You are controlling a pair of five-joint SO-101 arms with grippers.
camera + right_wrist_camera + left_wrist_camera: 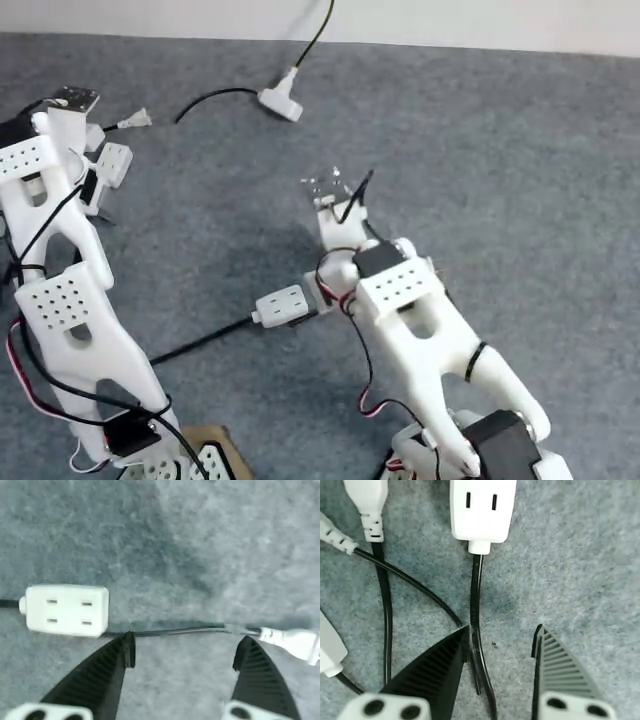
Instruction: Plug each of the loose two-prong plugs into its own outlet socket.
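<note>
Right fingers (100, 675) apart near a white, black-corded, four-slot outlet socket (66, 609)

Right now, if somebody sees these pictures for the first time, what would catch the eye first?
Most likely the white outlet block on the grey table, with the right hand open just beside it and a loose white plug close by. Next, the left hand, open, with the black cord of a second white socket running between its fingers.
</note>
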